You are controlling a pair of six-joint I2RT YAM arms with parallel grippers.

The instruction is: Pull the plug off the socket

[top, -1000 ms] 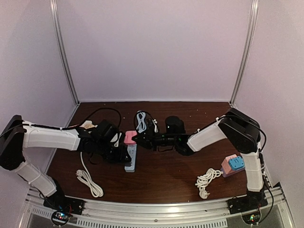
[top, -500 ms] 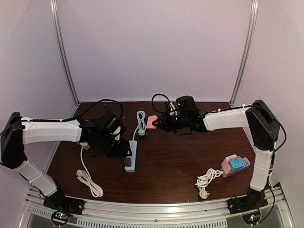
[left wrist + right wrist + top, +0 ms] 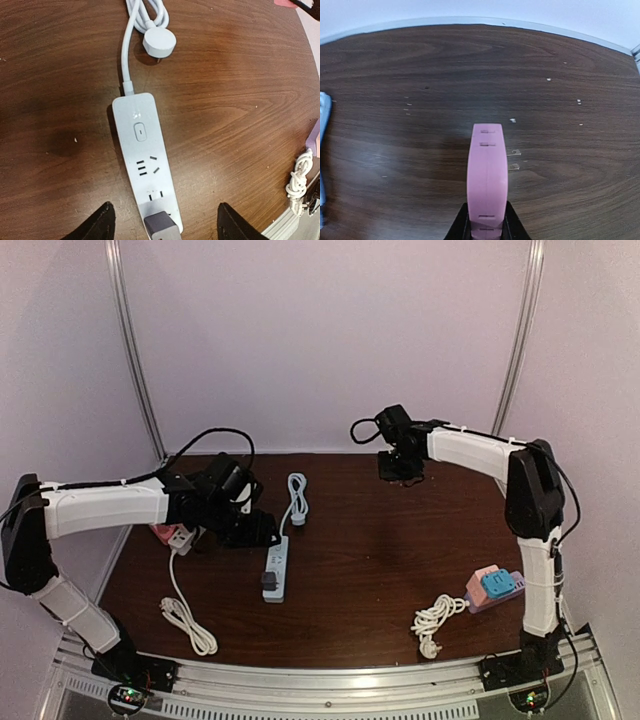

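The socket is a white power strip (image 3: 277,560) (image 3: 144,165) lying flat on the brown table, with a small grey plug (image 3: 161,226) seated in its near end. My left gripper (image 3: 260,532) (image 3: 165,227) hovers open over that end, one dark fingertip (image 3: 97,225) on either side and neither touching it. The pink plug (image 3: 487,175) is off the strip, pinched upright in my shut right gripper (image 3: 487,227) above bare table at the back right (image 3: 395,465). The top view hides the plug behind that gripper.
The strip's own white cord and round plug (image 3: 297,496) (image 3: 159,42) lie coiled behind it. A pink-and-white adapter (image 3: 167,534) sits by the left arm, with a white cable (image 3: 190,625) in front. A pink-and-blue adapter (image 3: 492,588) and a bundled cord (image 3: 435,618) lie at the front right.
My right gripper has carried the pink plug from the strip away to the back right. My left gripper has opened and let go of the strip.
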